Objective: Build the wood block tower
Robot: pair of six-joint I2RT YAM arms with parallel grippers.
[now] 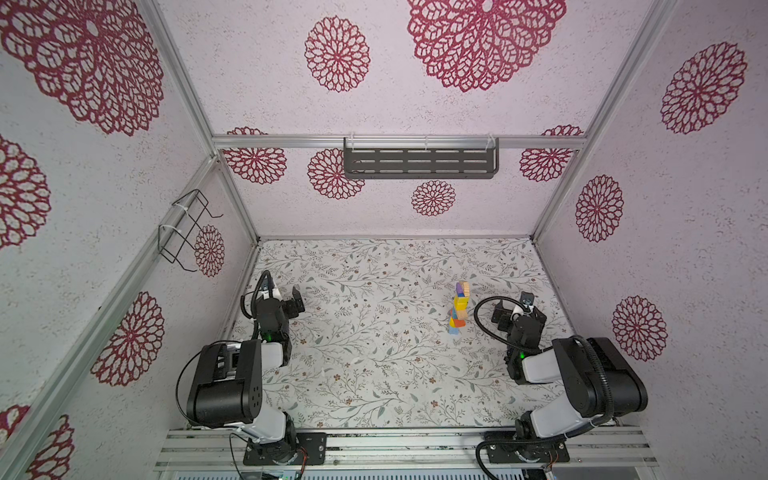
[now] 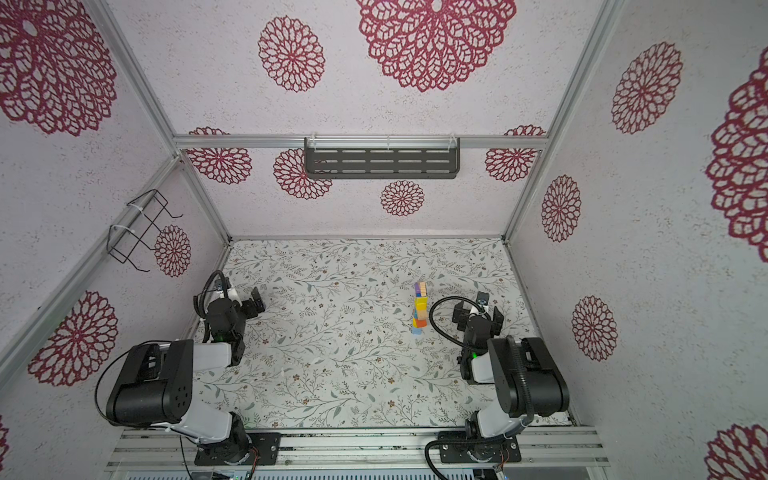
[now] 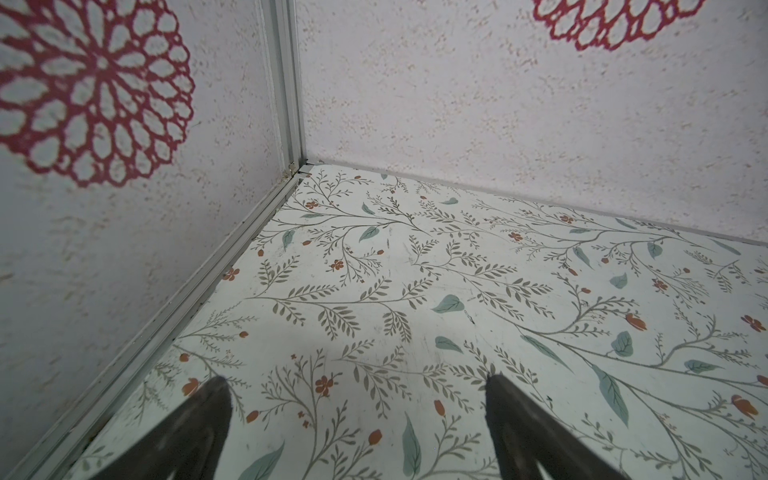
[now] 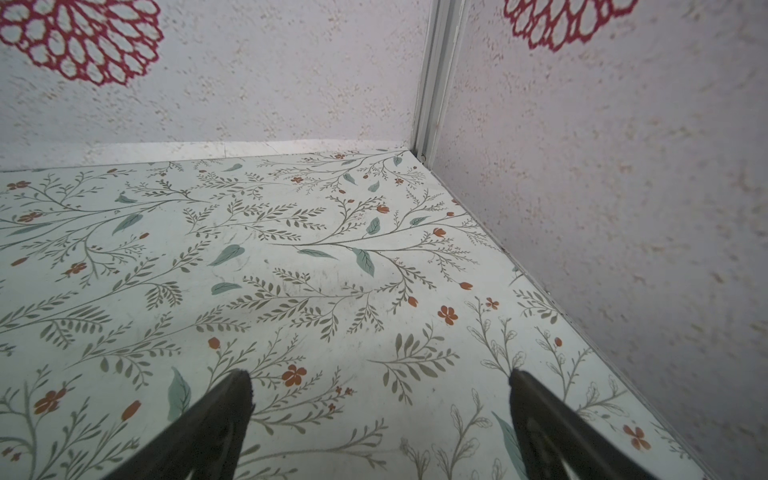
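White walls point(image 1: 415, 83) printed with red rosettes enclose the leaf-patterned surface point(image 1: 374, 374) on three sides. The left arm point(image 1: 224, 386) and right arm point(image 1: 598, 378) sit folded low at the near edge, with their forearms reaching toward the far corners. The left claw point(image 3: 357, 386) is released and empty above bare surface by the left wall. The right claw point(image 4: 380, 378) gapes empty too, near the right wall. The wood block tower point(image 1: 458, 307) stands upright right of centre, near the right claw and apart from it. Neither wrist view shows it, and any markings on its blocks are too small to read.
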